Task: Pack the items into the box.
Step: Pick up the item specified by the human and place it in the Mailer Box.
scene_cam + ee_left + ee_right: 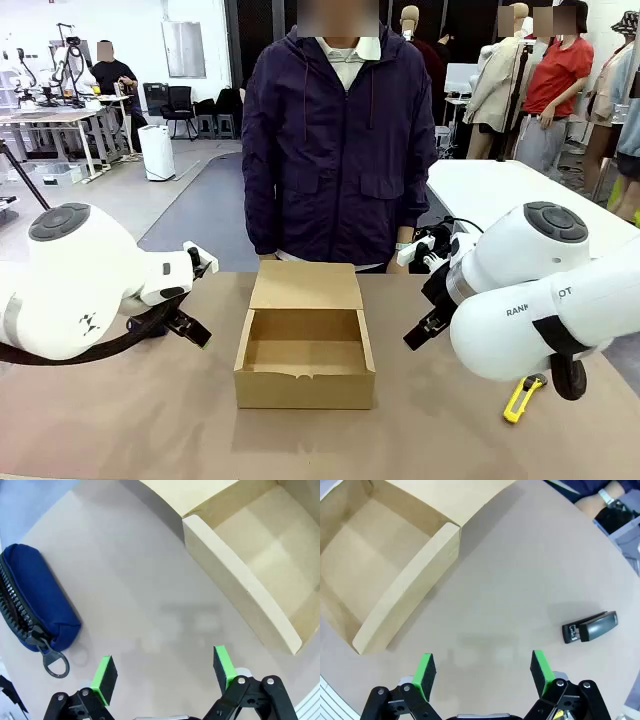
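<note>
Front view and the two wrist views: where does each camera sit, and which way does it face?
Front view: at the table's near side, facing the person; both arms show.
Left wrist view: on that wrist, facing down at a pouch and the box; open jaws show.
Right wrist view: on that wrist, facing down at the box and a stapler; open jaws show.
All share the box.

The tan box (305, 385) sits open and empty; black stapler (590, 627) and yellow knife (523, 397) lie outside it.

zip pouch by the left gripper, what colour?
Navy blue pouch with a dark zipper and metal pull ring; clearest in the left wrist view.
</note>
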You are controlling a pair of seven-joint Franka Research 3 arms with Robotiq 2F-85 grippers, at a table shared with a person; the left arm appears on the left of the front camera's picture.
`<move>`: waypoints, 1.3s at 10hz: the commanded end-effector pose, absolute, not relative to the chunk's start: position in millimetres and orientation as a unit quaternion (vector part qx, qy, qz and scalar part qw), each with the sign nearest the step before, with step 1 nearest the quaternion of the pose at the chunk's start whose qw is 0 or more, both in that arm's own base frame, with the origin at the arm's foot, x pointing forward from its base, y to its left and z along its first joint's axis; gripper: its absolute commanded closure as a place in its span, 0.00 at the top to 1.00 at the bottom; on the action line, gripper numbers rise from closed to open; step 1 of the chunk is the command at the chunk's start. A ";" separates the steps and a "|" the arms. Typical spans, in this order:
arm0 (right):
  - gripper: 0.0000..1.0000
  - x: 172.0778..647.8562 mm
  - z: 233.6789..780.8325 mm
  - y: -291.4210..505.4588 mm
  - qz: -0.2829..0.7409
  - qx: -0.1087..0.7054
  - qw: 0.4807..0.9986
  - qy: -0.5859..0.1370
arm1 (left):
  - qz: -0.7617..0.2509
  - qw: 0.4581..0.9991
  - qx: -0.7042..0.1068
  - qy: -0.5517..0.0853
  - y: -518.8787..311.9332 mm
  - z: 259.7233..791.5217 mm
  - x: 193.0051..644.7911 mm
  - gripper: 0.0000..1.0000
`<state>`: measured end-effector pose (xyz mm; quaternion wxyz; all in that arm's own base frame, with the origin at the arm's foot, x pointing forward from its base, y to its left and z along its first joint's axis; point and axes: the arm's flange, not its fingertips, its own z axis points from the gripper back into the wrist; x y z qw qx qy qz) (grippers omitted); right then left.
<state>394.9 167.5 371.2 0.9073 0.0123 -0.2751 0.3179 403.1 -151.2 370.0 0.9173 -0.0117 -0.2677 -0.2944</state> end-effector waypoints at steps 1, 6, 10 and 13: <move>1.00 394.9 371.2 167.5 0.318 0.012 0.907 -0.275 | -0.294 0.917 -0.012 -0.268 -151.2 370.2 403.0 1.00; 1.00 394.9 371.2 167.5 0.318 0.012 0.907 -0.275 | -0.294 0.917 -0.012 -0.268 -151.2 370.2 403.0 1.00; 1.00 394.9 371.2 167.5 0.318 0.012 0.907 -0.275 | -0.294 0.917 -0.012 -0.268 -151.2 370.2 403.0 1.00; 1.00 394.9 371.2 167.5 0.318 0.012 0.907 -0.275 | -0.294 0.917 -0.012 -0.268 -151.2 370.2 403.0 1.00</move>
